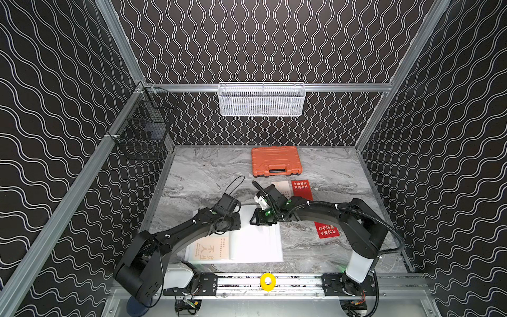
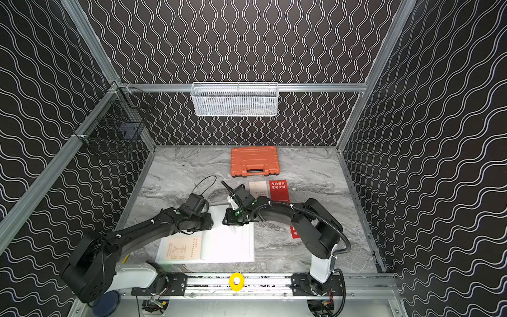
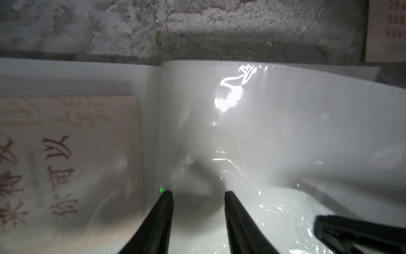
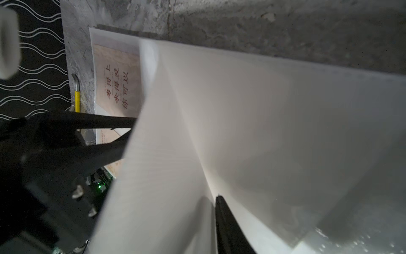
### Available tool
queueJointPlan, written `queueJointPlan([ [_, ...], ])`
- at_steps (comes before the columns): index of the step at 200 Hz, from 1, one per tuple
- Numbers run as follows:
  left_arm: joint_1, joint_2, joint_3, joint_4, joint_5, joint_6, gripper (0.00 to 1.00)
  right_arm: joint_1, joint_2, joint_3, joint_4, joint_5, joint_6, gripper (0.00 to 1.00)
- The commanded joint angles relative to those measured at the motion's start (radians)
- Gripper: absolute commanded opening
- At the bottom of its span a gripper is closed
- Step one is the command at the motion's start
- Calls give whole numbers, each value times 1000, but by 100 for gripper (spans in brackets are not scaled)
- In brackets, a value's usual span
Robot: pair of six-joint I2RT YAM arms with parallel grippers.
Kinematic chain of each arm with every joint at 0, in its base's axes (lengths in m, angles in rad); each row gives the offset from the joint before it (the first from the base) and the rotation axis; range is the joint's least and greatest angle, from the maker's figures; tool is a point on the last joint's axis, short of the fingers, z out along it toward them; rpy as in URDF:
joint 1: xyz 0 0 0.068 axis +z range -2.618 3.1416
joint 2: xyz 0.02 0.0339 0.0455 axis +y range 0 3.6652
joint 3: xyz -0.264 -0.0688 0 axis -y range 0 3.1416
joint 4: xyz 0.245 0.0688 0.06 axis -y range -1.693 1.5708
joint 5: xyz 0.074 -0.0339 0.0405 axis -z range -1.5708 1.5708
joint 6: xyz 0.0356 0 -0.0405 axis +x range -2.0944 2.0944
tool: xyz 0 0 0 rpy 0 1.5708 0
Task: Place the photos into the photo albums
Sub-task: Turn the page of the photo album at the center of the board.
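Observation:
The white photo album [image 1: 255, 244] [image 2: 227, 244] lies open near the table's front. A cream photo [image 1: 211, 248] [image 3: 66, 165] [image 4: 116, 83] sits in the sleeve of its left page. My left gripper [image 3: 197, 192] is open, both tips resting on the right page beside the spine with nothing between them. My right gripper [image 1: 260, 219] [image 4: 214, 204] is at the page's far edge, closing on a lifted white page; one finger [image 4: 224, 220] shows and the page hides the other. Loose photos lie behind and right: a cream one [image 1: 281, 188], a red one [image 1: 301, 189], another red one [image 1: 326, 230].
An orange tool case [image 1: 275, 162] stands at the back of the marble table. A white mesh basket [image 1: 262, 100] hangs on the rear rail and a black wire basket [image 1: 142, 129] on the left wall. A yellow knob [image 1: 268, 280] sits on the front rail.

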Motion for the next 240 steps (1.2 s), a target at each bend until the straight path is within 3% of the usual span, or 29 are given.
queueJointPlan([
  [1,22,-18,30,-49,8,31,44,1,-17,2,17,-23,-15,22],
  [50,148,-123,142,-177,3,108,44,39,-25,78,-8,-61,-33,6],
  [127,395,-226,296,-319,36,217,45,96,142,324,102,-228,44,9],
  [168,469,-235,323,-344,70,242,45,124,292,509,69,-255,56,19],
  [205,496,-239,332,-351,89,249,46,130,339,591,65,-266,67,50],
  [240,498,-234,349,-344,98,241,46,132,321,592,76,-268,63,58],
])
